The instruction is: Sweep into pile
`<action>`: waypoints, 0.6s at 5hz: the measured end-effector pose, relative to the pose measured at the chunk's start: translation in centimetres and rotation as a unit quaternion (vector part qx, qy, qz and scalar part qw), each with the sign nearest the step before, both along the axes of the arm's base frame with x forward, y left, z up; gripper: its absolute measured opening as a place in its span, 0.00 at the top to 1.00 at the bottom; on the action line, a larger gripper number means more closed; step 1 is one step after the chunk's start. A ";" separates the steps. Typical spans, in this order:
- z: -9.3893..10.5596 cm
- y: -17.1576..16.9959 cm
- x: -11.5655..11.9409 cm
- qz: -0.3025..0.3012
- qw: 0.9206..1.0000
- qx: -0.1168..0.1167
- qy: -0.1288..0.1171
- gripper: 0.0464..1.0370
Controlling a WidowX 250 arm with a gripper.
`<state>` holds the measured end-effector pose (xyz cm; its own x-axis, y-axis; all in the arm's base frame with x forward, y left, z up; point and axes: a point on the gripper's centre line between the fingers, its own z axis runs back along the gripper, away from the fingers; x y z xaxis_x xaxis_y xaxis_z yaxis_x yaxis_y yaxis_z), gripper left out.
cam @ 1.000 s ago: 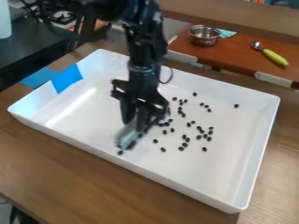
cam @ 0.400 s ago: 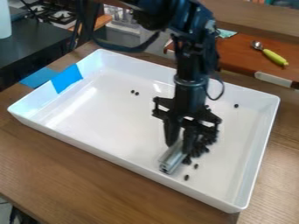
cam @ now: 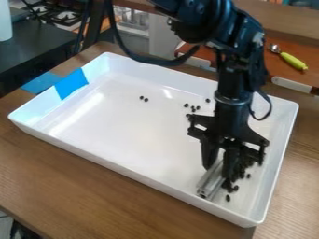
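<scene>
Some dark beans (cam: 235, 188) — partly hidden

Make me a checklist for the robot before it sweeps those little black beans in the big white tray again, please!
1. Silver metal bar between the fingers of the black two-finger gripper: ok.
2. Small black beans beside the bar, all inside the white rectangular tray: ok, for those I can see.
3. All beans in one pile: not ok. Two lie apart left of the middle, and more are scattered near the back wall.
4. Bar pressed flat on the tray floor: cannot tell.
5. Every bean behind the gripper gathered: cannot tell.
</scene>
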<state>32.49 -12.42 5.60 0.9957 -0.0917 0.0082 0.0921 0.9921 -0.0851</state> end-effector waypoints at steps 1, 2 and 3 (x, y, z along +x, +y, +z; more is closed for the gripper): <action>-0.1 -0.4 0.0 0.000 1.000 0.002 -0.006 0.71; 1.4 1.4 0.4 0.014 1.000 -0.005 -0.018 0.71; 4.2 7.0 1.2 0.063 0.997 -0.019 -0.035 0.71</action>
